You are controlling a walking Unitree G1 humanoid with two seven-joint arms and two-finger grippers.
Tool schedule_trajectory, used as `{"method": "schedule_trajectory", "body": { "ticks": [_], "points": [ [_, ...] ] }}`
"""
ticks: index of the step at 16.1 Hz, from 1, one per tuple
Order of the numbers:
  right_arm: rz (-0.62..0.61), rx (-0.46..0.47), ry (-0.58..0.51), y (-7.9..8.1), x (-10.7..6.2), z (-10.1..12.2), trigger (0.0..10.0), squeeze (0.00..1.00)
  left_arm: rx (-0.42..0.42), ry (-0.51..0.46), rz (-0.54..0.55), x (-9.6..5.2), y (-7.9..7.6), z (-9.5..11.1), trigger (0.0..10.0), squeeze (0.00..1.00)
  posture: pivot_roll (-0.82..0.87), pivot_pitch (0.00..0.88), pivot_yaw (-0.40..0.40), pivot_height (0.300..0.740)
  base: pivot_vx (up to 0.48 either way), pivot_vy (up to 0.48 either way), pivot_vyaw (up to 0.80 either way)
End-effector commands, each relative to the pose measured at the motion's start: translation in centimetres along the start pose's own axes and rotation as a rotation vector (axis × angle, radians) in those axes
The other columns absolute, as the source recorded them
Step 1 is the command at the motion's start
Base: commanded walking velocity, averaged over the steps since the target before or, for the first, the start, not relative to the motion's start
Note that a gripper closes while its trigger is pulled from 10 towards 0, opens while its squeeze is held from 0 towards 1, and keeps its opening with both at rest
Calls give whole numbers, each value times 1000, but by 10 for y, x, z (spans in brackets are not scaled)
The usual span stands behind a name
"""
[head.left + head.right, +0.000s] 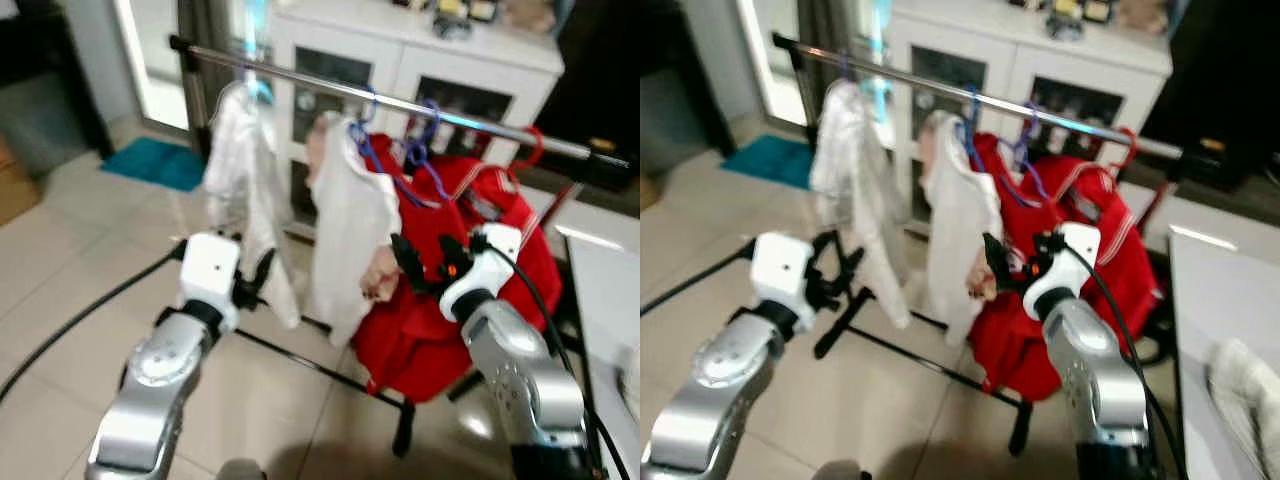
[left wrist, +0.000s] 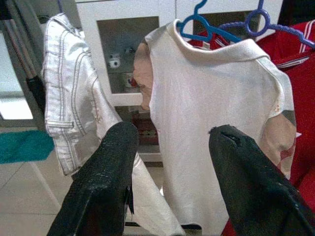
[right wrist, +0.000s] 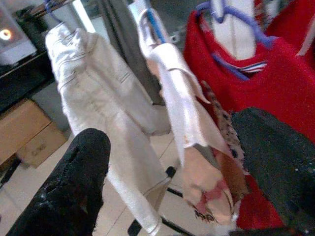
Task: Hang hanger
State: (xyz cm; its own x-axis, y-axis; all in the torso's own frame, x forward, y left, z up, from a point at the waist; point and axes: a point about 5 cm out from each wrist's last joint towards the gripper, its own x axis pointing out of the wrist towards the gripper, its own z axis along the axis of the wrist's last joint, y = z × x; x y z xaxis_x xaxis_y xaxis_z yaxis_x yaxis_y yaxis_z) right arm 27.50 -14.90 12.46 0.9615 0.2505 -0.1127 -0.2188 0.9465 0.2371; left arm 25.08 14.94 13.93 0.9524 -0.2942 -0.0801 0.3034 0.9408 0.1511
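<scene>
The right tool (image 1: 425, 262) is hovering spread beside the white shirt (image 1: 348, 225); the left tool (image 2: 170, 182) is also gaping, empty. The blue hanger (image 2: 204, 29) is sitting hooked on the rail (image 1: 400, 103). It looks light and stiff, the shirt limp; gripping the hanger's neck seems best.

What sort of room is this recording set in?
Probably a home living area used for drying laundry: a clothes rail holding a white shirt and red garment, a white glass-door cabinet, tiled floor.
</scene>
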Motion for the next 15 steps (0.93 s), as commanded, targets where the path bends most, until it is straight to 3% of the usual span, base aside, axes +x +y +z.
{"method": "schedule_trajectory", "body": {
  "ticks": [1,4,12,15],
  "points": [
    [-10,-9,-23,-1,-2,4,10000,1000,9,-5,-7,0,-2,0,10000,0,65,0,-74,740,0,0,0],
    [29,-38,-27,8,1,8,10000,1000,9,-34,-1,3,-1,7,10000,0,67,0,-75,740,196,0,533],
    [205,-78,-39,28,2,15,10000,1000,14,-18,-8,-7,-1,2,10000,0,78,0,-93,740,376,0,800],
    [140,-41,-53,19,-2,15,10000,1000,18,-19,-10,-2,2,2,10000,0,63,0,-88,740,380,0,533]
  ]
}}
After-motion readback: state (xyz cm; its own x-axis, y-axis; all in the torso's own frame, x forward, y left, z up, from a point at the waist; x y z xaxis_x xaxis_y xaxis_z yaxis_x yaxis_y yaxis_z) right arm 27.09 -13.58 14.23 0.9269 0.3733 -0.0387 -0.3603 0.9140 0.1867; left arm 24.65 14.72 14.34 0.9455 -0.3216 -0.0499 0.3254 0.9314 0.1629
